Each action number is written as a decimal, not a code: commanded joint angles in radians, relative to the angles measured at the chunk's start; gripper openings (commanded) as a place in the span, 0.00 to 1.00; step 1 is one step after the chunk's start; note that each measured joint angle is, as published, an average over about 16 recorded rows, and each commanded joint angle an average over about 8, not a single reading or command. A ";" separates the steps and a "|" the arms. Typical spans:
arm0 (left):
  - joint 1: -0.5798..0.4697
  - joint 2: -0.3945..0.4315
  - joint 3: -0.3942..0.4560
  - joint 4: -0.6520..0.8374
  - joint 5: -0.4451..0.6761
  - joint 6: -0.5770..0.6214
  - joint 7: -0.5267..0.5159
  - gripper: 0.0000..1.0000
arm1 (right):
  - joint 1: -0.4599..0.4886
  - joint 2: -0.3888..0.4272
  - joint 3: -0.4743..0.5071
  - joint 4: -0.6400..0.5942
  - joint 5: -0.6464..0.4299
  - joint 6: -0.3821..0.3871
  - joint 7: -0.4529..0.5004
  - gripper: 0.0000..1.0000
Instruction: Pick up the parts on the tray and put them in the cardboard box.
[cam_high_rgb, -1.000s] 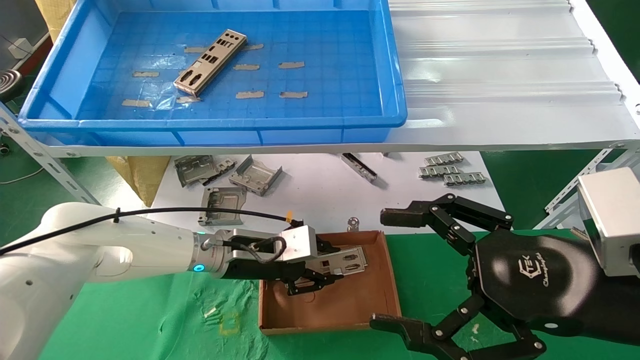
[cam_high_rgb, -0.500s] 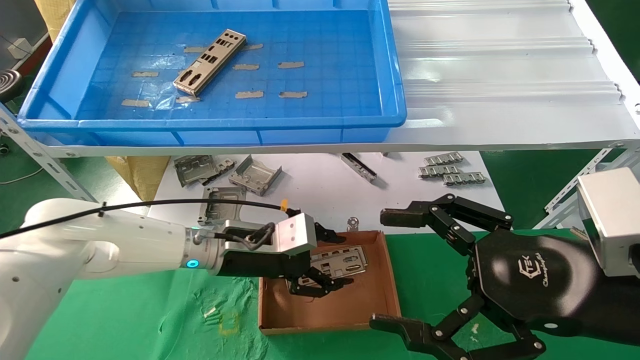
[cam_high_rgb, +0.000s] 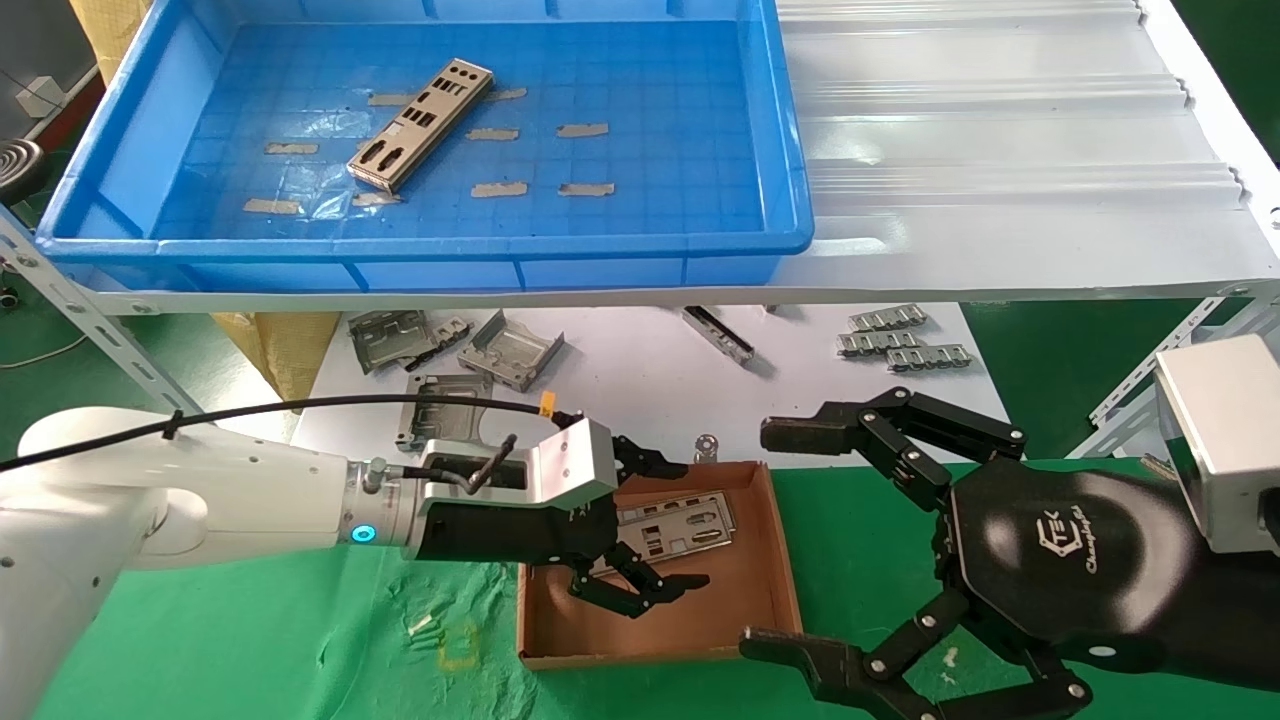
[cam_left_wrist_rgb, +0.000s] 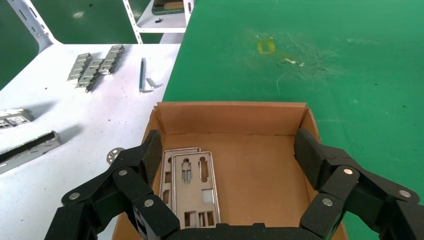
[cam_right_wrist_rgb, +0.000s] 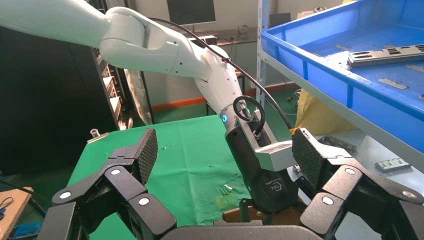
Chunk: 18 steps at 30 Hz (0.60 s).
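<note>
- Left pincer spread apart, empty, low over cardboard box; lifting carelessly could snag the two stacked plates.
- Right pincer spread apart, parked.

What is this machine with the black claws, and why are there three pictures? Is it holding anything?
It is a robot with two arms, and the claws are its grippers. The big picture comes from a camera on its head, looking down. The other two come from small cameras on its wrists.

The left gripper is open over the brown cardboard box and holds nothing. Two flat metal plates lie stacked inside the box. The right gripper waits nearby, open and empty too.

Up on the shelf sits a blue tray with one more plate in it. On the white table below lie grey metal brackets and small ridged strips.
</note>
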 joint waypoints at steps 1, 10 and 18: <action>-0.001 0.003 0.002 0.001 0.003 -0.007 0.003 1.00 | 0.000 0.000 0.000 0.000 0.000 0.000 0.000 1.00; 0.056 -0.083 -0.061 -0.139 -0.040 0.008 -0.081 1.00 | 0.000 0.000 0.000 0.000 0.000 0.000 0.000 1.00; 0.119 -0.178 -0.130 -0.292 -0.087 0.023 -0.173 1.00 | 0.000 0.000 0.000 0.000 0.000 0.000 0.000 1.00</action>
